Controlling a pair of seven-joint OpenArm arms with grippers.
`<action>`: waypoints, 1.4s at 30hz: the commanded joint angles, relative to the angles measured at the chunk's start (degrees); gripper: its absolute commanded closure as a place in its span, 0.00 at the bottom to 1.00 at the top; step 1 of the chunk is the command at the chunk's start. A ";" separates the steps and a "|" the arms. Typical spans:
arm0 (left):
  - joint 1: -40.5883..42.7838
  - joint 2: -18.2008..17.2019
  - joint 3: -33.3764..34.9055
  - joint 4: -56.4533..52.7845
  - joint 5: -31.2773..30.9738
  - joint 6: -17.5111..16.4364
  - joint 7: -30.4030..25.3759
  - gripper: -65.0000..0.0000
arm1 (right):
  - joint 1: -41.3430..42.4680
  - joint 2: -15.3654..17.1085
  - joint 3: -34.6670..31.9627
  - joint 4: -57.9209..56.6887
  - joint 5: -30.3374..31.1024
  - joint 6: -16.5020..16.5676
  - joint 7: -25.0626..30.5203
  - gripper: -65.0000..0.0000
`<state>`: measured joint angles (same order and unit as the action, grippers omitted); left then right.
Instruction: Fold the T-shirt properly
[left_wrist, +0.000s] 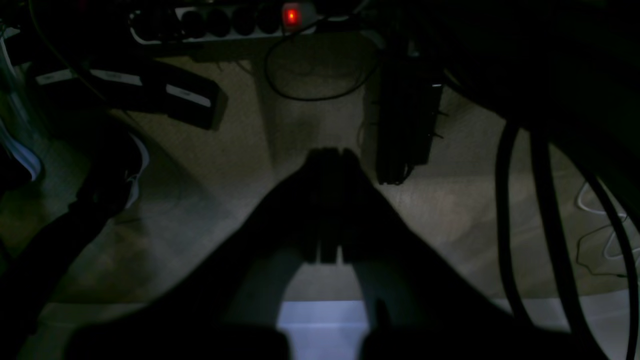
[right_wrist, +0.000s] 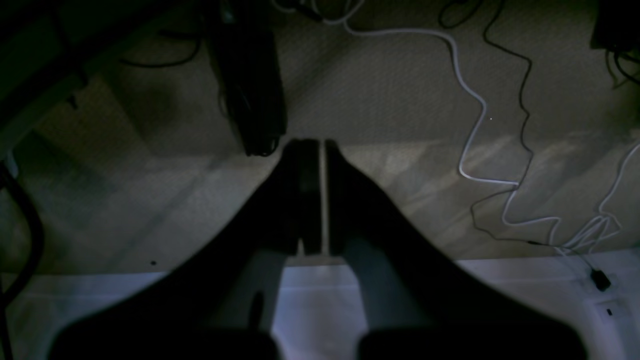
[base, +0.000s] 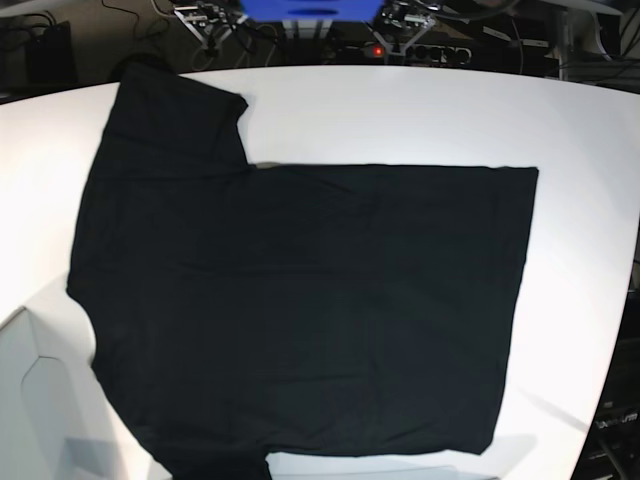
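The black T-shirt (base: 300, 300) lies spread flat on the white table (base: 400, 110) in the base view, with its hem to the right and one short sleeve (base: 175, 110) at the top left. No orange mark or tag shows. Both grippers appear at the top edge of the base view. In the left wrist view my left gripper (left_wrist: 330, 152) hangs past the table edge over the floor, its fingers together and empty. In the right wrist view my right gripper (right_wrist: 321, 145) also hangs over the floor, shut to a thin slit and empty.
The floor beyond the table holds a power strip with a red light (left_wrist: 291, 15), a black box (left_wrist: 405, 125), thick black cables (left_wrist: 502, 225) and white cables (right_wrist: 470, 125). The table's white edge (right_wrist: 500, 285) shows under both grippers. The arm mounts (base: 210, 15) stand at the table's far side.
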<state>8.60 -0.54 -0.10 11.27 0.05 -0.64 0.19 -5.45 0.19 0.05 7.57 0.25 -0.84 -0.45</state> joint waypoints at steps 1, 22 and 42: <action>0.41 -0.56 0.14 0.21 0.17 0.42 -0.05 1.00 | -0.30 0.12 -0.01 0.03 -0.21 1.06 -0.12 1.00; 0.50 -0.74 0.05 0.21 -0.01 0.42 -0.05 1.00 | -0.30 0.12 -0.01 0.03 -0.21 1.06 -0.12 1.00; 27.58 -7.86 -0.30 35.72 -0.36 0.42 -0.23 1.00 | -30.46 0.21 -0.01 40.03 -0.12 1.15 -0.12 1.00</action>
<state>35.14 -8.03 -0.30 47.11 -0.32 -0.25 0.10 -35.33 0.36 -0.03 47.83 0.03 0.05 -0.95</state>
